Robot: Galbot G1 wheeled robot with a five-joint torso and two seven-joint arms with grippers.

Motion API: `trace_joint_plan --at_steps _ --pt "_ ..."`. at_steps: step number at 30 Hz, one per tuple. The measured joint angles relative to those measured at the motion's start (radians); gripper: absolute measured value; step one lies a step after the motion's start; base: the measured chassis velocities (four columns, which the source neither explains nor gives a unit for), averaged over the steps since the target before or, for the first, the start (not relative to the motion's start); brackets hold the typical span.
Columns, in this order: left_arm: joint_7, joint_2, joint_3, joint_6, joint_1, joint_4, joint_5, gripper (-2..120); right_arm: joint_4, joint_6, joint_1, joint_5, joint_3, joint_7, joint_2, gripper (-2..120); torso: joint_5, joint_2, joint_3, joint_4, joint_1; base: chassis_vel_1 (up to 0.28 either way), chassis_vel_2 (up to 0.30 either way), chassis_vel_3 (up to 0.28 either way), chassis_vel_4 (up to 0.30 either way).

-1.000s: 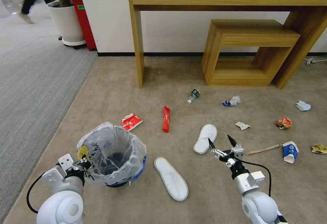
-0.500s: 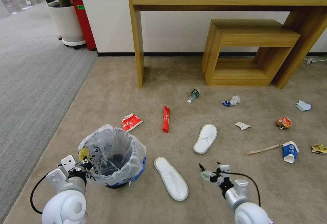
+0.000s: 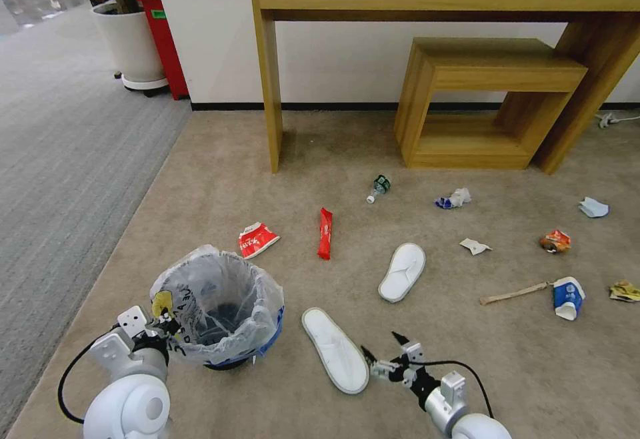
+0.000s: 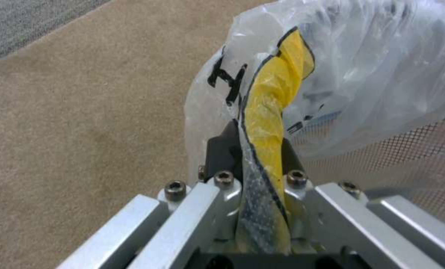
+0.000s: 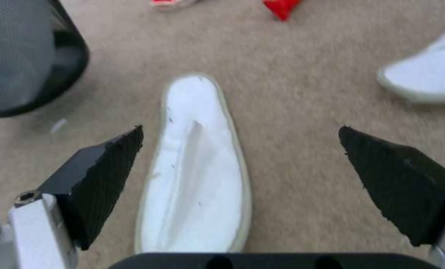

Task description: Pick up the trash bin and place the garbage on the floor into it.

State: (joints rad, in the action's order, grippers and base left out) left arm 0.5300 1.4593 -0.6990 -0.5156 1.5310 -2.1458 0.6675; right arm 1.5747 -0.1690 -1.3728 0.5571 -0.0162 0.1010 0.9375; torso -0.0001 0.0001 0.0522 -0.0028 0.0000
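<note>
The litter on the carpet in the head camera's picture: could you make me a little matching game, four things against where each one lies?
Things:
1. near slipper
2. red wrapper
3. blue-white cup
4. trash bin

Places:
a. at the end of a wooden stick
b. held at its bag by the left hand
c. just ahead of the open right hand
d. beyond both slippers

Pairs: 1-c, 2-d, 3-a, 4-b

Trash bin (image 3: 217,305): small round bin, upright on the floor (image 3: 220,179) of beige short-pile carpet, lined with a crinkly translucent bag with a yellow patch at the rim. Garbage, all on the carpet: near white slipper (image 3: 335,349) just beside the bin, second white slipper (image 3: 402,271) farther out, red wrapper (image 3: 325,233), red-and-white wrapper (image 3: 257,238), small bottle (image 3: 378,188), blue-white crumpled paper (image 3: 453,198), white scrap (image 3: 474,246). Farther right: orange wrapper (image 3: 555,241), wooden stick (image 3: 514,293) touching the blue-white cup (image 3: 567,296), yellow wrapper (image 3: 624,290), pale paper (image 3: 593,207).
</note>
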Motion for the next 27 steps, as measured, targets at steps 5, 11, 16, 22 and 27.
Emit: trace_joint_plan --at_steps 5,11,16,22,27 --pt "-0.003 0.009 0.003 0.005 0.0 0.004 -0.012 3 -0.005 0.036 0.019 0.002 0.035 -0.062 -0.003 98 0.0001 0.0 0.0 0.0 0.0 0.0 0.0 0.0 0.0" --pt "-0.006 0.015 0.002 0.011 0.005 0.005 -0.021 3 -0.059 0.059 0.097 0.007 0.116 -0.108 0.022 100 0.0 0.0 0.0 0.0001 0.0 0.0 0.0 0.0 0.0" --pt "-0.006 0.015 -0.005 0.016 0.01 0.0 -0.022 3 -0.119 0.059 0.15 0.002 0.182 -0.126 0.059 100 0.0 0.0 0.0 0.0001 0.0 0.0 0.0 0.0 0.0" --pt "-0.006 0.015 -0.01 0.018 0.01 -0.002 -0.021 3 -0.158 0.058 0.185 -0.002 0.24 -0.153 0.087 100 0.0 0.0 0.0 0.0001 0.0 0.0 0.0 0.0 0.0" --pt "-0.006 0.013 -0.012 0.021 0.009 -0.004 -0.019 3 -0.187 0.055 0.234 0.013 0.319 -0.19 0.078 100 0.0 0.0 0.0 0.0 0.0 0.0 0.0 0.0 0.0"
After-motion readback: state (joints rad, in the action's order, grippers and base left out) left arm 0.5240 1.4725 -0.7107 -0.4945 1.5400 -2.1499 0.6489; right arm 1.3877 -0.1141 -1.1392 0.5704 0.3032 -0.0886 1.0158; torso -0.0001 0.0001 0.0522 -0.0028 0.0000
